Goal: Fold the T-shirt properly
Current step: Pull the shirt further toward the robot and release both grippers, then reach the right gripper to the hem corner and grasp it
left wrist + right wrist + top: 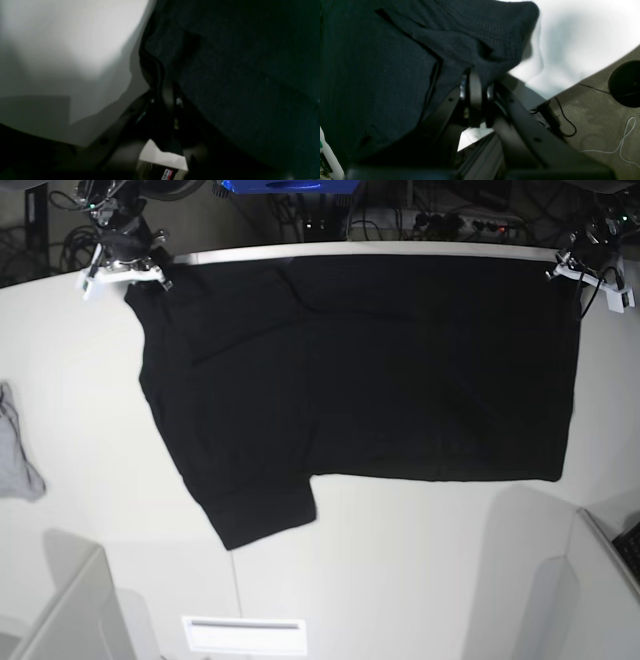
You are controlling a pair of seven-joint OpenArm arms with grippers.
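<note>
While pinched by both hands [125, 265] [590, 272], T-shirt [380, 370] between.

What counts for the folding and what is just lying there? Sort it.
For the job:
- T-shirt
- left gripper, jaws shut on its corner
- right gripper, jaws shut on its corner

Lying about:
- grey cloth
- white label

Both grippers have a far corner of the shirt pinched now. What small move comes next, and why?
Probably move just the left gripper toward the near edge of the table, starting a fold. The left gripper and right gripper are each shut on a far-edge corner of the T-shirt, which lies spread flat, one sleeve sticking out at the near side.
</note>
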